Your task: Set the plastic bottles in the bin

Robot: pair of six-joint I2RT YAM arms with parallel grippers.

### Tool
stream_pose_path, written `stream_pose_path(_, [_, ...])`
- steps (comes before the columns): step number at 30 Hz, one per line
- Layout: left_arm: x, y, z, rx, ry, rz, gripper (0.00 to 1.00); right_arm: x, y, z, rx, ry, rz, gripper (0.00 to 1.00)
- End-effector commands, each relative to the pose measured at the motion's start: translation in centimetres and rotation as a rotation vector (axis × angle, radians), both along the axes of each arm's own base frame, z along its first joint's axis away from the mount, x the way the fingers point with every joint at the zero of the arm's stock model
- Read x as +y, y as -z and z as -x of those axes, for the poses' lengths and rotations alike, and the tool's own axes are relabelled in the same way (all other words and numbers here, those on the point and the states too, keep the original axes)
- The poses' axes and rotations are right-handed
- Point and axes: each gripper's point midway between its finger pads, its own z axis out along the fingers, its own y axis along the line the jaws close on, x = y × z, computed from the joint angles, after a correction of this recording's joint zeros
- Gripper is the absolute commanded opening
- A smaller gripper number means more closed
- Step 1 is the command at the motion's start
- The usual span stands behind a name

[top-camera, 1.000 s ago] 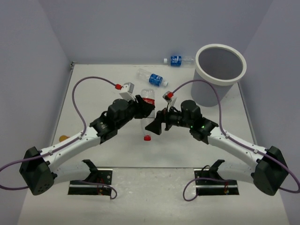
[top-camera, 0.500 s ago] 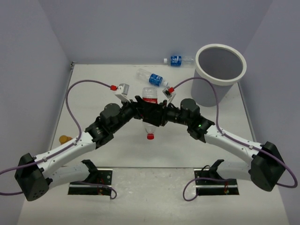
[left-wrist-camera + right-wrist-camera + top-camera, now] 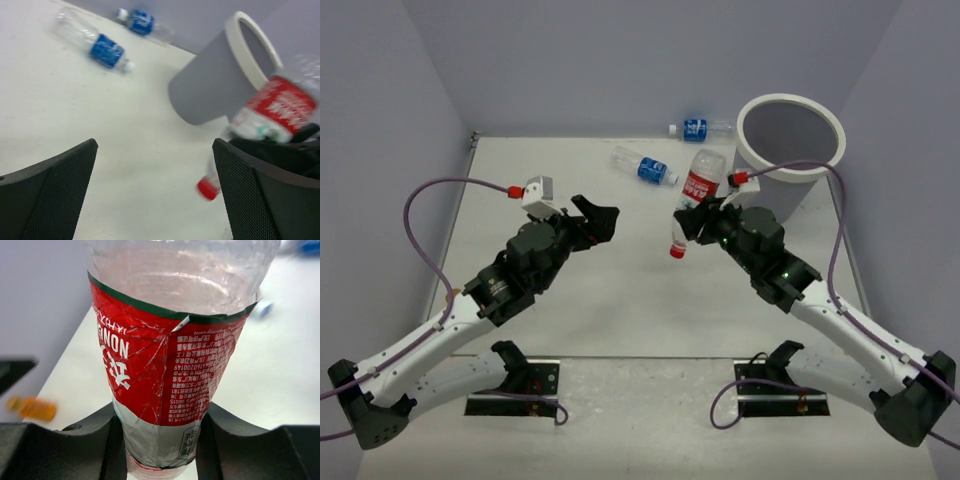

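A clear red-labelled bottle [image 3: 697,192] with a red cap hangs above the table, cap down, with my right gripper [image 3: 703,217] shut on its lower body. In the right wrist view the bottle [image 3: 170,350] fills the space between both pads. The white bin [image 3: 790,150] stands just right of it at the back right. My left gripper [image 3: 598,217] is open, left of the bottle, with nothing in it. Two clear bottles with blue labels lie on the table: one [image 3: 645,166] mid-back, another [image 3: 701,129] by the back wall. The left wrist view shows the bin [image 3: 220,75] and the held bottle [image 3: 270,107].
A small orange bottle [image 3: 454,294] lies at the table's left edge, behind the left arm; it shows blurred in the right wrist view [image 3: 32,407]. Purple cables loop above both arms. Grey walls close in the table at back and sides.
The red-labelled bottle passed from my left gripper to my right. The left gripper opened and drew back left. The right arm carried the bottle up and right, toward the bin.
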Motion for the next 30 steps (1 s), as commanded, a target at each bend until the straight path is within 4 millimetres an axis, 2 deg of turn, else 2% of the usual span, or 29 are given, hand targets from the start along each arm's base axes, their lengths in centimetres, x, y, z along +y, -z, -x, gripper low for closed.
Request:
stream_pose_path(1, [6.5, 3.4, 0.1, 0.115, -0.293, -0.113, 1.00, -11.2, -9.3, -4.3, -0.181, 0.435, 0.096, 0.00])
stream_pose_path(3, [7.3, 3.9, 0.4, 0.128, -0.321, -0.129, 1.00, -15.8, -10.9, -6.0, -0.188, 0.568, 0.149, 0.00])
stream_pose_path(4, [7.4, 4.0, 0.5, 0.135, -0.329, -0.125, 1.00, -17.2, -13.3, -6.3, -0.221, 0.612, 0.140, 0.00])
stream_pose_path(6, [8.0, 4.0, 0.6, 0.138, -0.350, -0.124, 1.00, -20.9, -14.7, -7.2, -0.217, 0.731, 0.168, 0.00])
stream_pose_path(8, [8.3, 4.3, 0.8, 0.148, -0.358, -0.128, 1.00, -22.3, -15.8, -8.0, -0.222, 0.792, 0.183, 0.00])
stream_pose_path(9, [8.6, 4.5, 1.0, 0.160, -0.370, -0.133, 1.00, -24.4, -16.3, -9.0, -0.214, 0.873, 0.201, 0.02])
stream_pose_path(10, [8.8, 4.8, 1.1, 0.171, -0.380, -0.137, 1.00, -25.6, -16.5, -9.7, -0.208, 0.915, 0.210, 0.03])
stream_pose_path(13, [9.6, 5.3, 1.5, 0.212, -0.414, -0.159, 1.00, -27.8, -16.1, -12.1, -0.175, 0.988, 0.221, 0.10])
stream_pose_path(15, [10.1, 5.8, 1.9, 0.246, -0.434, -0.188, 1.00, -28.2, -15.5, -13.9, -0.150, 1.007, 0.211, 0.12])
stream_pose_path(17, [11.0, 6.6, 2.4, 0.296, -0.475, -0.220, 1.00, -29.1, -15.9, -15.7, -0.150, 1.038, 0.180, 0.18])
stream_pose_path(18, [11.4, 6.9, 2.7, 0.314, -0.493, -0.229, 1.00, -29.4, -14.5, -17.4, -0.120, 1.049, 0.196, 0.22])
stream_pose_path(19, [11.9, 7.2, 3.0, 0.331, -0.513, -0.240, 1.00, -29.8, -14.2, -18.3, -0.111, 1.068, 0.200, 0.28])
stream_pose_path(21, [12.9, 7.6, 3.5, 0.355, -0.547, -0.267, 1.00, -30.3, -13.9, -19.2, -0.102, 1.089, 0.219, 0.54])
stream_pose_path(23, [14.1, 8.0, 4.2, 0.378, -0.594, -0.276, 1.00, -30.6, -13.2, -19.6, -0.087, 1.102, 0.233, 0.74])
stream_pose_path(24, [14.6, 8.2, 4.4, 0.389, -0.611, -0.280, 1.00, -30.6, -12.9, -19.6, -0.083, 1.105, 0.228, 0.91])
stream_pose_path(27, [17.0, 8.8, 4.8, 0.428, -0.691, -0.309, 1.00, -29.8, -12.5, -19.3, -0.078, 1.052, 0.219, 0.98])
stream_pose_path(30, [19.6, 8.5, 4.7, 0.458, -0.783, -0.351, 1.00, -28.3, -12.6, -18.8, -0.086, 0.958, 0.193, 0.99])
